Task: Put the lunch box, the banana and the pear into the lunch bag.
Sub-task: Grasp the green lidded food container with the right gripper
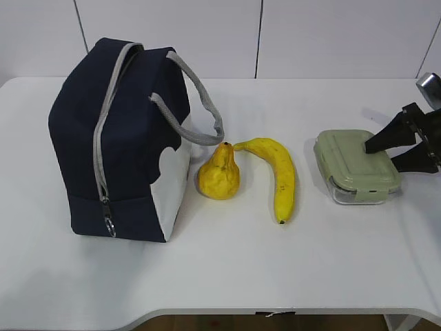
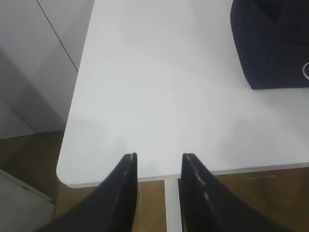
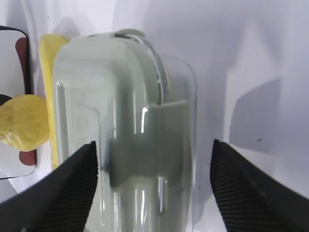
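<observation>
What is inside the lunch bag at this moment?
This cannot be seen. The lunch bag stands upright with its grey zipper closed along the visible edge, so the navy fabric hides the interior. The pear, banana and lunch box lie outside on the table.

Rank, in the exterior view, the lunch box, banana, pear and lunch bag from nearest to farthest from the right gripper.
1. lunch box, directly under the right gripper, at the right.
2. banana, middle.
3. pear, left of the banana.
4. lunch bag, far left.
</observation>
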